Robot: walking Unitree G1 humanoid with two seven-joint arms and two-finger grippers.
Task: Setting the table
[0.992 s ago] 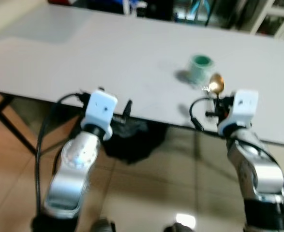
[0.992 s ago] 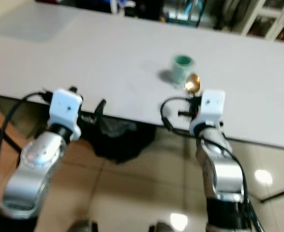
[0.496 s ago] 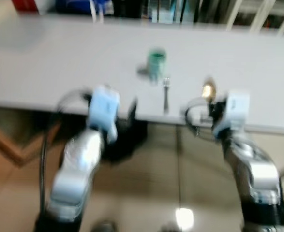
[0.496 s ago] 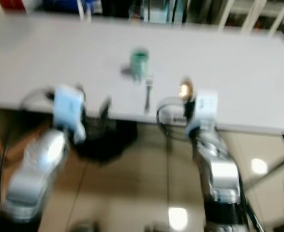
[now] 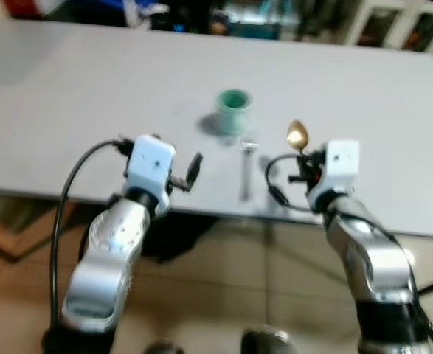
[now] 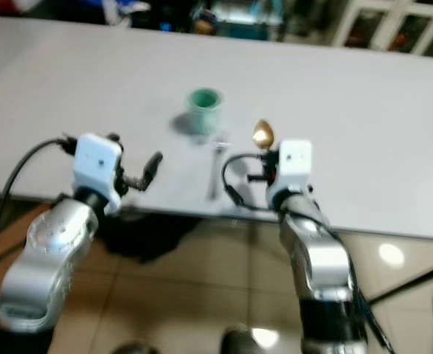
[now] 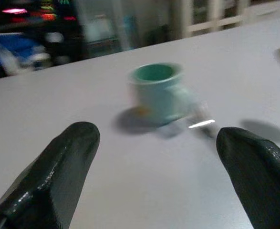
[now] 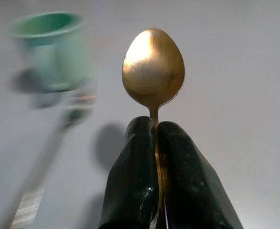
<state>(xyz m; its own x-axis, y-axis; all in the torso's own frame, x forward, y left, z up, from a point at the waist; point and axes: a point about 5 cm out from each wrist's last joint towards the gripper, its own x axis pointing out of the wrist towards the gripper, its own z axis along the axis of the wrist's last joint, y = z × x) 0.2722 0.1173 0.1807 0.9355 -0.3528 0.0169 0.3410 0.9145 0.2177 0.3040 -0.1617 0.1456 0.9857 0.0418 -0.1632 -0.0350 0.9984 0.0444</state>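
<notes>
My view has swung: the fork [image 5: 246, 171] now lies at 6 o'clock of the cup [image 5: 234, 110]. My right gripper [image 8: 151, 143] clamps the spoon [image 8: 153, 67], ready for placing; my left gripper [image 7: 154, 176] is spread, empty.

table: 1 [image 5: 68, 96], white
cup: 1 [image 5: 234, 110], green, on the table
fork: 1 [image 5: 246, 171], flat on the table just in front of the cup
spoon: 1 [image 8: 153, 69], gold, bowl up, handle pinched in the right gripper
arms: 2, silver
grippers: 2 — left gripper [image 7: 154, 171] with fingers spread apart, right gripper [image 8: 151, 143] with fingers closed on the spoon handle
cutlery total: 2 (fork + spoon)
</notes>
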